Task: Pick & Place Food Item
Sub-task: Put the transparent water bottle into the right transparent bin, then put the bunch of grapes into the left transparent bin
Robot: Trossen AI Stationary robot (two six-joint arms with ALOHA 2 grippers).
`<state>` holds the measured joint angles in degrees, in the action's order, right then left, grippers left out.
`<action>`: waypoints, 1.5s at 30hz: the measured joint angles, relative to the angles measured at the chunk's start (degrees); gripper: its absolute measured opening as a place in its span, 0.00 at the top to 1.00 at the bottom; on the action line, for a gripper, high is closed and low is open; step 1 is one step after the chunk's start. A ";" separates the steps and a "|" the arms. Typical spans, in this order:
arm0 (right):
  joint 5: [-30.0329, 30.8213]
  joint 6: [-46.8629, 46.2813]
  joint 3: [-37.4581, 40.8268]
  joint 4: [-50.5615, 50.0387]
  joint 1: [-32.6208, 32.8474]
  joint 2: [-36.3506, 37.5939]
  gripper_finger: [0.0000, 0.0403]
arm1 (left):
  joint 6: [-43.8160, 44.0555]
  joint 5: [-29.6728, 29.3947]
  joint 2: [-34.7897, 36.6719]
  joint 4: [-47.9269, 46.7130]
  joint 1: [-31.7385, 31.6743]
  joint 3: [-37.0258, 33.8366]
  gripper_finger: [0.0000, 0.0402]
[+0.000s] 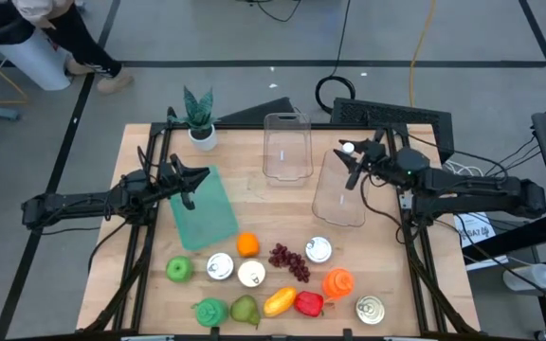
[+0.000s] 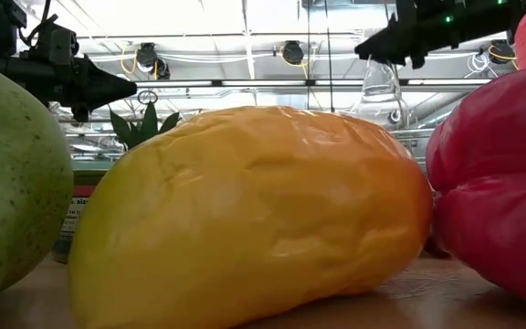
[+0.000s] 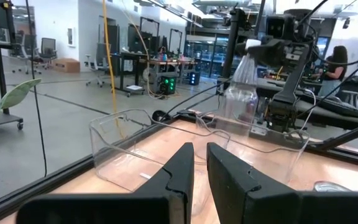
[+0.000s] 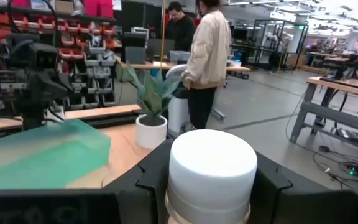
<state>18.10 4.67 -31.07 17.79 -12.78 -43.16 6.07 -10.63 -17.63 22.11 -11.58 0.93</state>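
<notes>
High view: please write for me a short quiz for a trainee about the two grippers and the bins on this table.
1. True or false: the right gripper holds a clear bottle with a white cap.
2. Which thing does the left gripper hang over? A. the green bin B. the grapes C. a can
3. How many clear bins are on the table?

Key
1. True. The white cap sits between the fingers in the right wrist view.
2. A. The gripper is nearly shut and empty, at the bin's far end.
3. Two, side by side at the far edge.
</notes>
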 joint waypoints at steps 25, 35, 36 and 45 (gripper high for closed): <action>-0.15 0.94 6.20 14.29 0.07 -0.42 0.34 | -0.03 -0.01 0.00 0.00 -0.01 0.00 0.87; -5.28 8.51 0.56 19.21 3.44 2.86 0.17 | 0.00 -0.01 0.00 -0.02 0.01 0.00 0.87; -6.45 9.16 -0.38 19.15 4.70 2.91 0.17 | -0.12 -0.01 0.00 0.00 -0.01 0.00 0.87; -7.54 11.21 -16.18 0.23 24.30 -7.33 0.21 | -0.24 0.00 0.00 0.14 0.01 0.00 0.87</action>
<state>10.56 15.88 -47.24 18.01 11.53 -50.49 5.82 -10.63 -17.63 22.24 -11.57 0.93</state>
